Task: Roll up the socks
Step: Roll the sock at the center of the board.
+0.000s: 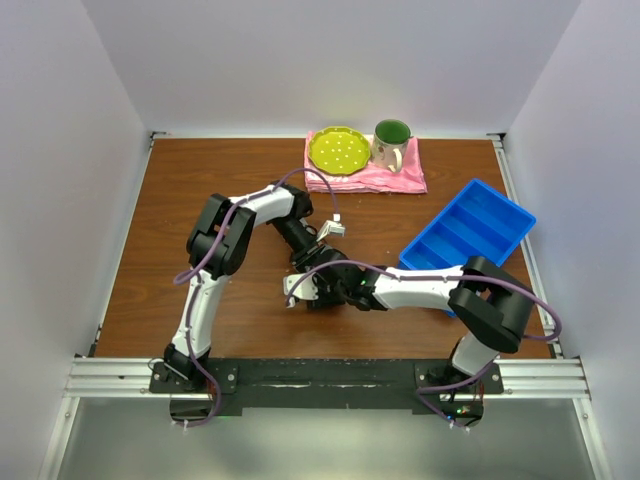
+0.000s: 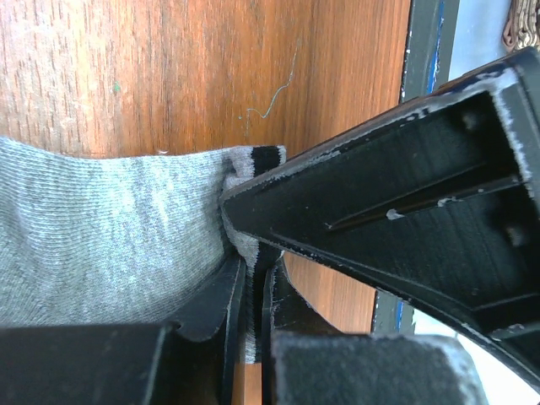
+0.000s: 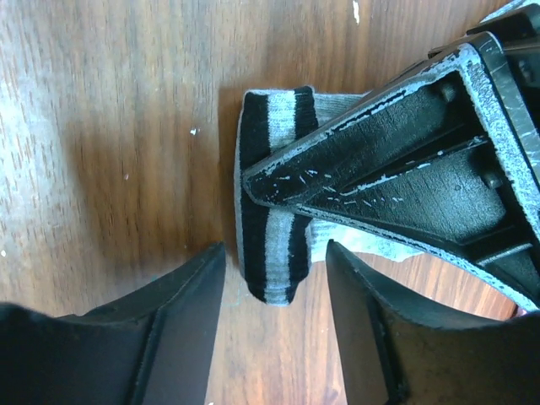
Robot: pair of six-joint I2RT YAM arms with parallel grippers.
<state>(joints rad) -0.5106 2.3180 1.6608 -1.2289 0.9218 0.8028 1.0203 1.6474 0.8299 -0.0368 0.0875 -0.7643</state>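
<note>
A grey knitted sock [image 2: 101, 228] lies on the wooden table. Its cuff [image 3: 272, 126] has two dark stripes around a pale band. My left gripper [image 2: 253, 283] is shut on a fold of the sock's fabric near the cuff. My right gripper [image 3: 274, 251] is open, with one finger [image 3: 181, 316] on each side of the cuff's end and a gap on both sides. In the top view both grippers meet at the table's middle, and they hide most of the sock [image 1: 292, 288].
At the back edge a pink cloth [image 1: 398, 178] carries a yellow-green plate [image 1: 338, 150] and a green mug [image 1: 391, 143]. A blue compartment tray [image 1: 468, 235] lies tilted at the right, close to the right arm's elbow. White walls enclose the table.
</note>
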